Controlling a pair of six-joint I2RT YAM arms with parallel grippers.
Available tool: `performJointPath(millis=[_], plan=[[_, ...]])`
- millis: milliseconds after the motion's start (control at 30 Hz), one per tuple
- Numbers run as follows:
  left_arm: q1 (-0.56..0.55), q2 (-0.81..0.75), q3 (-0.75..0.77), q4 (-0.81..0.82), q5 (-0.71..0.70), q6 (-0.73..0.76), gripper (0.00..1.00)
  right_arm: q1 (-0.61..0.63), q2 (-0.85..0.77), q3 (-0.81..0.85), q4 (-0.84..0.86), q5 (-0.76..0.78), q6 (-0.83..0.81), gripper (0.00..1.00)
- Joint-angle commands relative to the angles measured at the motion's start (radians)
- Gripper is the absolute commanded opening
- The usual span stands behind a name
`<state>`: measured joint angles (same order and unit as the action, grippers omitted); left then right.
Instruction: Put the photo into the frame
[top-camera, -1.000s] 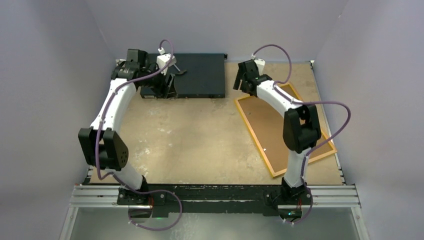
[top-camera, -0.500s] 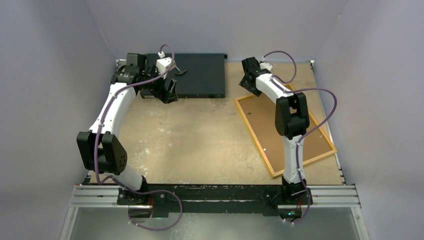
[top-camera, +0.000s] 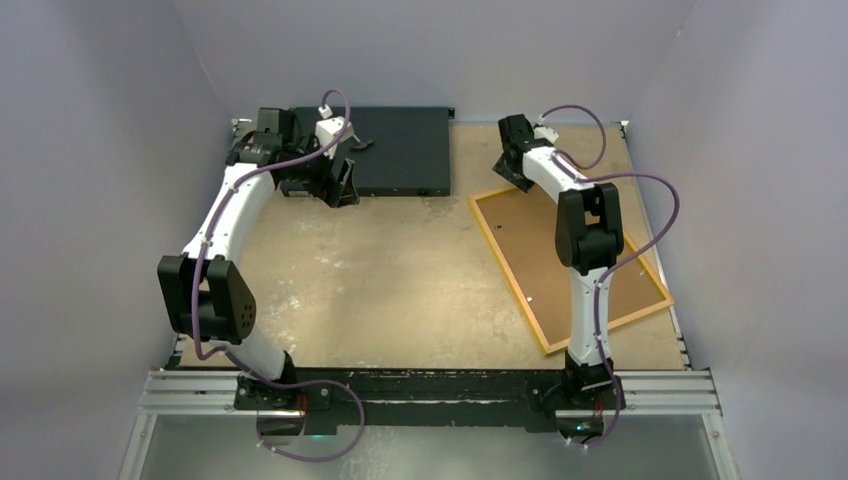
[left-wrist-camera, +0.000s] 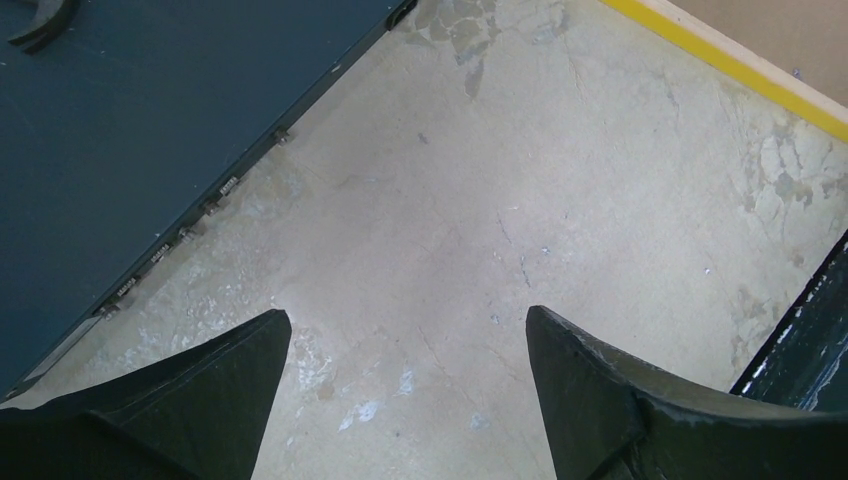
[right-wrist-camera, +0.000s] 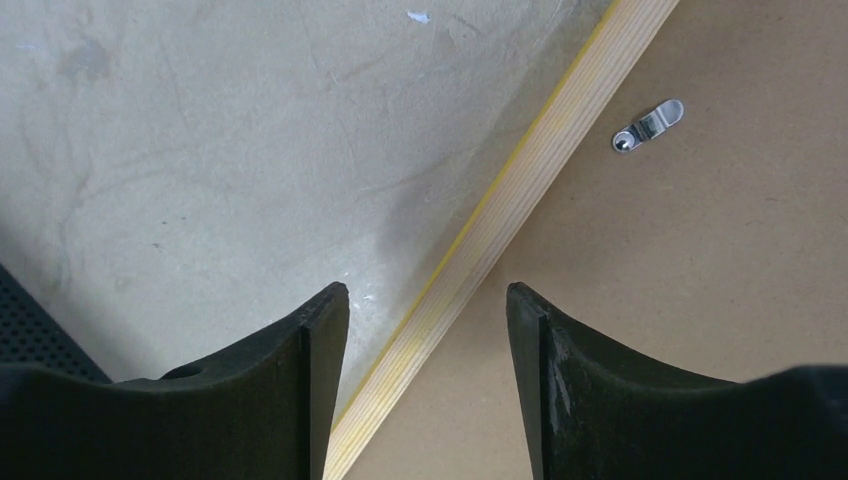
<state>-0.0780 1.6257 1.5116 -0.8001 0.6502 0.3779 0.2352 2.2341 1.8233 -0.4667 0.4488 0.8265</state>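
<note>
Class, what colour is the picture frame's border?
Yellow-orange; the frame shows best in the top view.

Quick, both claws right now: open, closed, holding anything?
Left claw: open, empty.
Right claw: open, straddling the frame edge, gripping nothing.

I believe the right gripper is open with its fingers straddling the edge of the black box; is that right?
Not quite: the right wrist view shows the right gripper open with its fingers straddling the edge of the frame instead.
</note>
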Motion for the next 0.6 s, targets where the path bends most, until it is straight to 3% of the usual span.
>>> performJointPath(millis=[0, 267, 333, 467, 567], plan=[[0.007, 0.006, 0.015, 0.022, 0.029, -0.008, 0.85, -0.002, 0.037, 0.012, -0.003, -0.015, -0.001, 0.6], [0.007, 0.022, 0.025, 0.015, 0.039, -0.011, 0.8, -0.004, 0.071, 0.03, 0.011, -0.038, -0.01, 0.46], [0.006, 0.023, 0.025, 0.014, 0.036, -0.011, 0.79, -0.004, 0.07, 0.024, 0.022, -0.046, -0.015, 0.37], [0.006, 0.026, 0.025, 0.013, 0.035, -0.01, 0.77, 0.0, 0.059, -0.005, 0.075, -0.051, -0.074, 0.1], [0.007, 0.027, 0.027, 0.011, 0.036, -0.012, 0.76, 0.008, 0.052, -0.013, 0.083, -0.07, -0.124, 0.02]])
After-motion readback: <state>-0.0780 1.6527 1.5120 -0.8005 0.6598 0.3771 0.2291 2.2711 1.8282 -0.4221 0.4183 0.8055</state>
